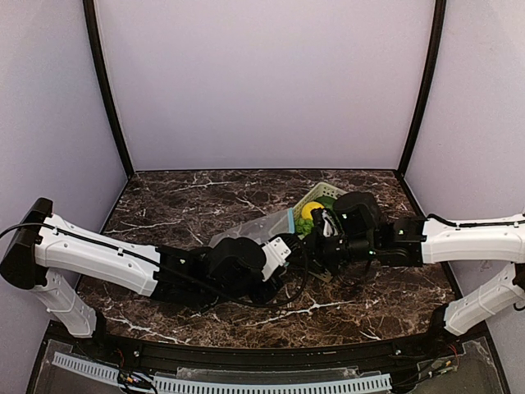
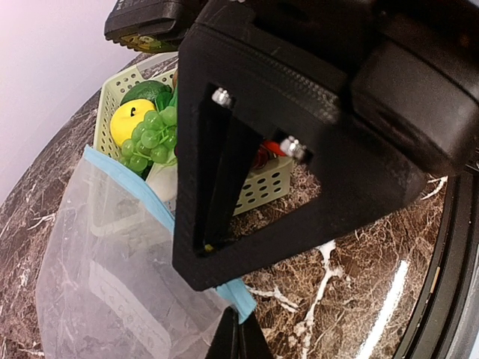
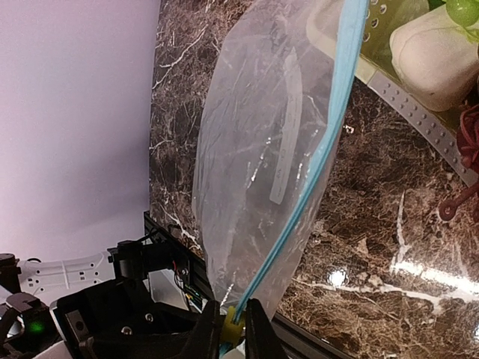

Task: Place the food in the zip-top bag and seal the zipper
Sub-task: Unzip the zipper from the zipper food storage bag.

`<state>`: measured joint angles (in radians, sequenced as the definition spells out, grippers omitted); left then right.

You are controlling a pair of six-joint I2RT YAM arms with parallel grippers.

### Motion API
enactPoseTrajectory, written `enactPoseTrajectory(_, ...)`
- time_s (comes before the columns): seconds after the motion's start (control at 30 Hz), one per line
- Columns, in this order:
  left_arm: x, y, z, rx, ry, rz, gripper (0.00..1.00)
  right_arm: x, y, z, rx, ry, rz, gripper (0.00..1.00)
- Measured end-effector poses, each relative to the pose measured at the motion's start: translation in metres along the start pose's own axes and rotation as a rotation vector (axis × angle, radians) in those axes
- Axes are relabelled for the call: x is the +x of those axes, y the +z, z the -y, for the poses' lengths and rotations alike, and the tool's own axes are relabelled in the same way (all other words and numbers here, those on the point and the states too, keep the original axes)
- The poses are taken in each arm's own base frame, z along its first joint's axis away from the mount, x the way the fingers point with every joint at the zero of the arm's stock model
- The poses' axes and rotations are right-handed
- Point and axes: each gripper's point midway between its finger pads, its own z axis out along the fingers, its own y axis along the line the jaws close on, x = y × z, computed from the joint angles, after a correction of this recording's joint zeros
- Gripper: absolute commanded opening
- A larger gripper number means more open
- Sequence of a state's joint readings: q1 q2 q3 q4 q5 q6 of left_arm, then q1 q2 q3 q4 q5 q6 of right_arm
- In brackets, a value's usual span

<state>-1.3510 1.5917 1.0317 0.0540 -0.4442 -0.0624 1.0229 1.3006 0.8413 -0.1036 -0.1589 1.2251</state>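
Clear plastic zip-top bag [image 2: 97,262] is seen empty, lower left in the left wrist view, its zipper [image 3: 322,149] clamped by left pincer [image 2: 238,340] and right pincer [image 3: 232,329]. All the food [image 2: 146,127] is left unbagged in the basket [image 2: 262,187] above; sealing remains.

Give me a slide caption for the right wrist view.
Right tool straddling one end of the clear bag's blue zipper, basket at upper right.
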Motion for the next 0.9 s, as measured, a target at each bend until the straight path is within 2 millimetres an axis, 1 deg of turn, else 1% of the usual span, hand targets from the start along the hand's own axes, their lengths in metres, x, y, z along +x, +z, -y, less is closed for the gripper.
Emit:
enactPoseTrajectory(0.07,0.0,0.0,0.0,0.002,0.003,0.0,0.01,0.0,0.0,0.0,-0.001,0.003,0.0,0.08)
enactPoseTrajectory(0.1,0.0,0.0,0.0,0.002,0.004,-0.001,0.03,0.0,0.0,0.0,-0.001,0.004,0.0,0.08)
enactPoseTrajectory(0.13,0.0,0.0,0.0,0.002,0.005,-0.001,0.05,0.0,0.0,0.0,-0.001,0.003,0.0,0.08)
enactPoseTrajectory(0.17,0.0,0.0,0.0,0.003,0.007,-0.001,0.12,0.0,0.0,0.0,-0.002,0.004,0.0,0.08)
enactPoseTrajectory(0.2,0.0,0.0,0.0,0.003,0.011,-0.001,0.15,0.0,0.0,-0.001,-0.002,0.003,0.0,0.08)
enactPoseTrajectory(0.23,0.0,0.0,0.001,0.003,0.017,-0.003,0.21,0.0,0.0,-0.001,-0.002,0.003,0.0,0.08)
enactPoseTrajectory(0.3,-0.003,0.001,0.001,0.003,0.022,0.001,0.27,0.0,0.0,0.0,-0.002,0.003,0.0,0.07)
enactPoseTrajectory(0.37,-0.009,0.002,0.002,0.002,0.026,0.01,0.29,0.0,0.0,0.0,-0.001,0.004,0.001,0.07)
enactPoseTrajectory(0.5,-0.011,0.004,0.001,-0.011,0.044,0.004,0.29,-0.002,0.0,0.0,-0.001,0.004,0.013,0.07)
enactPoseTrajectory(0.63,-0.01,0.009,-0.001,-0.035,0.072,-0.006,0.26,-0.004,0.0,0.002,0.008,0.005,0.024,0.07)
enactPoseTrajectory(0.7,-0.01,0.01,-0.002,-0.046,0.081,-0.009,0.23,-0.005,0.0,0.002,0.011,0.005,0.027,0.07)
enactPoseTrajectory(0.8,-0.01,0.011,-0.005,-0.064,0.088,-0.013,0.14,-0.005,0.0,0.003,0.014,0.005,0.027,0.07)
enactPoseTrajectory(0.9,-0.01,0.011,-0.007,-0.079,0.091,-0.013,0.08,-0.006,0.001,0.003,0.015,0.007,0.03,0.07)
